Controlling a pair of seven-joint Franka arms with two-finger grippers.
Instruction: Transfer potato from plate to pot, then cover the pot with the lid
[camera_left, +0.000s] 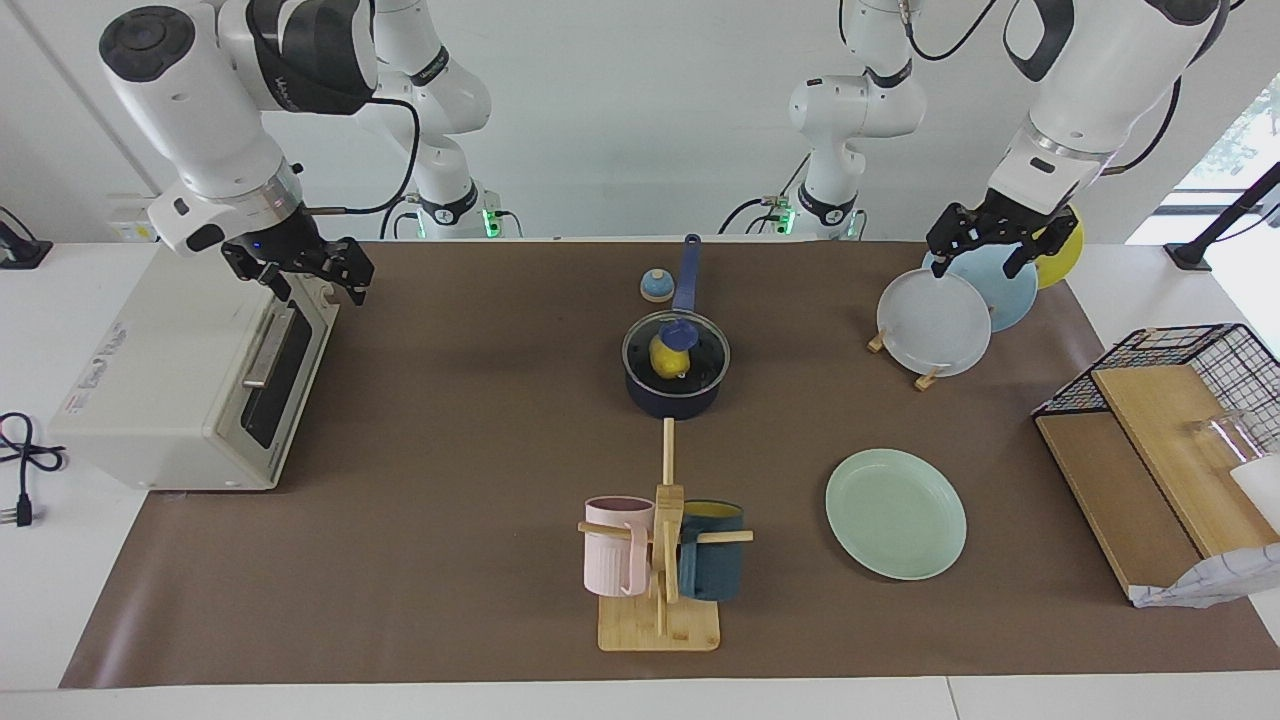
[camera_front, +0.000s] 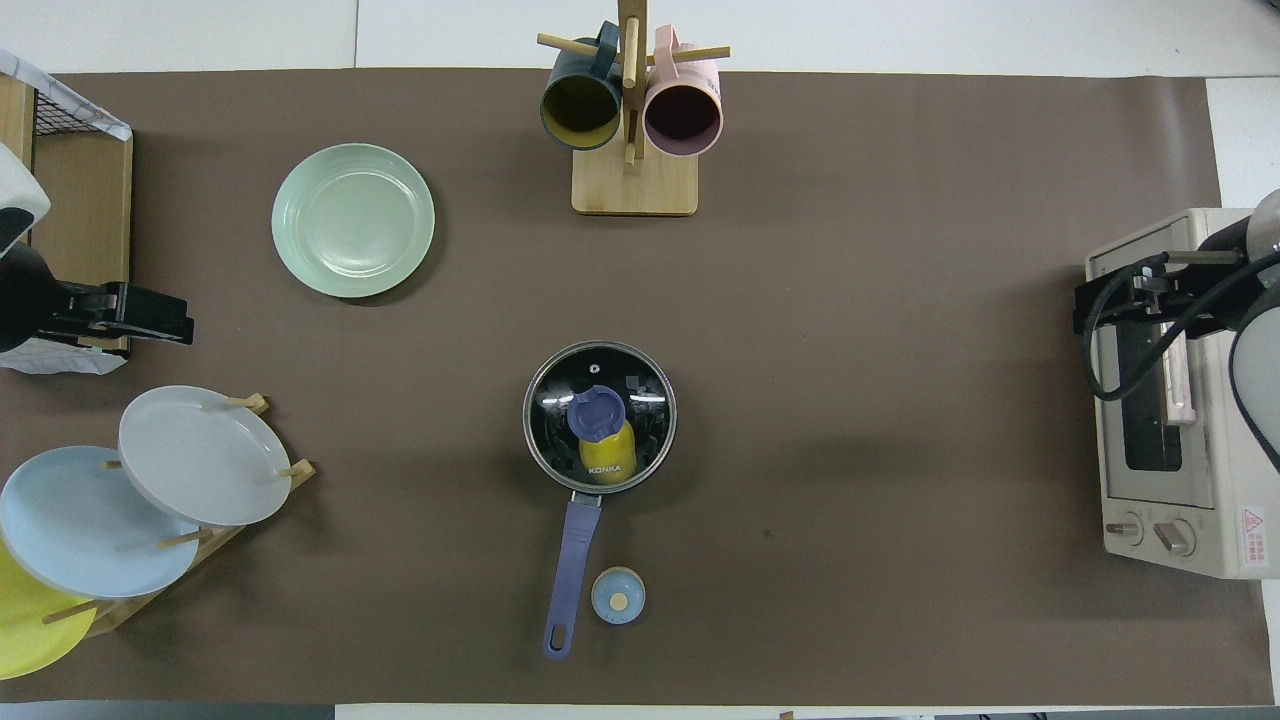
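Observation:
The dark blue pot (camera_left: 672, 404) stands mid-table with its handle (camera_front: 575, 560) pointing toward the robots. The glass lid (camera_left: 703, 345) with its blue knob sits flat on the pot; it also shows in the overhead view (camera_front: 556, 402). The yellow potato (camera_left: 664, 353) lies inside the pot under the lid (camera_front: 608, 463). The mint-green plate (camera_left: 895, 512) is empty, farther from the robots, toward the left arm's end (camera_front: 352, 220). My left gripper (camera_left: 985, 255) hangs open and empty over the plate rack. My right gripper (camera_left: 310, 272) hangs open and empty over the toaster oven.
A small blue-and-tan bell (camera_left: 656, 286) sits beside the pot handle. A mug tree (camera_left: 660, 560) with a pink and a teal mug stands farther out. A plate rack (camera_left: 935, 322), a toaster oven (camera_left: 180, 390) and a wire basket with wooden boards (camera_left: 1150, 440) flank the table.

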